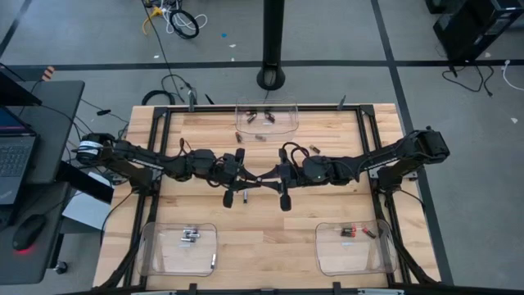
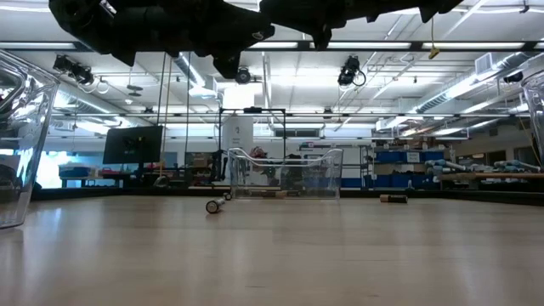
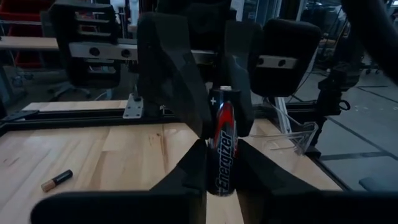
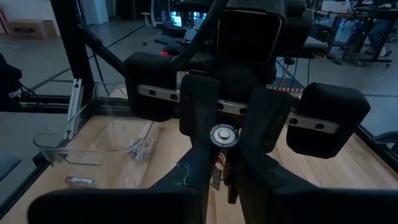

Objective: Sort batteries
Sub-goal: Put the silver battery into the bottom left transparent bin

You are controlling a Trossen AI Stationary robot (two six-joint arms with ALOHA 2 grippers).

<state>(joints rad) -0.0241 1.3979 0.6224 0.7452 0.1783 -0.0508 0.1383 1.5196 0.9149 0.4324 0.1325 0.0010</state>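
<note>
Mid-table, in front of the far bin, both grippers meet nose to nose on one battery: left gripper and right gripper each pinch it, its long axis roughly upright between the two wrists

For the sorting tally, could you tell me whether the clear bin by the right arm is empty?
Not empty: the clear bin holds at least three batteries. Left gripper and right gripper meet mid-table at an Energizer battery.
</note>
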